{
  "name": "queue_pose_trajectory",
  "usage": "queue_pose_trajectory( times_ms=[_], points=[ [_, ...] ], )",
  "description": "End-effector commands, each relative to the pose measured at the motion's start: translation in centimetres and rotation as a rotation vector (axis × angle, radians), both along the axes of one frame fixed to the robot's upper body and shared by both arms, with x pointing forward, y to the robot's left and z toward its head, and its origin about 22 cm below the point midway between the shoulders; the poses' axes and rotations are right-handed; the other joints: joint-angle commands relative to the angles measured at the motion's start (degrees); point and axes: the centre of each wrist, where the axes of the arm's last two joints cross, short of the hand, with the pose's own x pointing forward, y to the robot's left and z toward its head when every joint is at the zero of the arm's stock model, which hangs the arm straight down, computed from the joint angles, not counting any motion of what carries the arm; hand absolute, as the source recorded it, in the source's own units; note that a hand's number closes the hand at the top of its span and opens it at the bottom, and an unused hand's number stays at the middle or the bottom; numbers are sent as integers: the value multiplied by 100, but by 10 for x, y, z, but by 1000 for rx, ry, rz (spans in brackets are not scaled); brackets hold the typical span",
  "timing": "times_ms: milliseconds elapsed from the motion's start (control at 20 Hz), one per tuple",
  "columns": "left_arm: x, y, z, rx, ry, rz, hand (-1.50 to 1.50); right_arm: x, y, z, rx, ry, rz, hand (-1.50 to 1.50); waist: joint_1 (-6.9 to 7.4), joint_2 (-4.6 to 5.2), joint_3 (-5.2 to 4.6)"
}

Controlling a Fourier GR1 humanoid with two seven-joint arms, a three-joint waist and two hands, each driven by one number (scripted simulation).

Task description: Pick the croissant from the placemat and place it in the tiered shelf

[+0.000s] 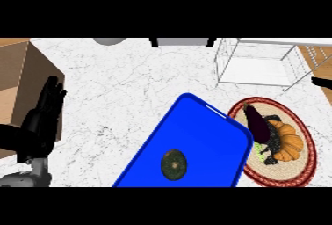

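The orange croissant (290, 139) lies on a round woven placemat (304, 169) with a red rim, at the right of the counter. A dark purple eggplant (258, 125) lies right beside it on the mat, and dark patches with bits of green show around both. The white wire tiered shelf (256, 61) stands behind the mat at the top right. My left hand (44, 115) is at the left edge, open with fingers up, far from the croissant. A small black part at the right edge, beside the shelf, looks like my right hand (322, 82).
A large blue tray (194, 136) lies slanted in the middle, its edge touching the placemat, with a dark round object (174, 164) on it. A wooden cabinet side (19, 74) borders the counter at the left. White marble counter (130, 79) lies behind the tray.
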Motion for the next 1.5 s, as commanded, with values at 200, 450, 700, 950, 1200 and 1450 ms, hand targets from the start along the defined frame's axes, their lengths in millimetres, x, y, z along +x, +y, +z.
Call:
queue_pose_trajectory(
  times_ms=[200, 450, 700, 950, 1200, 1450],
  points=[
    [0, -16, 5, -3, 12, -10, 0, -4, 43, -25, -221, 5, -96, -150, 55, 19, 11],
    [0, 0, -2, -3, 5, -19, 0, -24, 79, -54, -397, -24, -118, -150, 26, 14, 7],
    [-5, -4, -1, -10, 14, -4, 0, -18, 56, -57, -516, 23, -176, -150, 25, 16, 9],
    [-4, 5, 3, -9, 7, -12, 0, -11, 42, -105, -456, 23, -174, -150, 44, 24, 12],
    [10, -8, 7, -7, -1, -16, 0, 1, 45, -100, -431, 29, -171, -150, 33, 23, 11],
    [0, -11, 15, -6, -8, 0, 0, -2, 31, -132, -457, 56, -176, -150, 46, 23, 12]
  ],
)
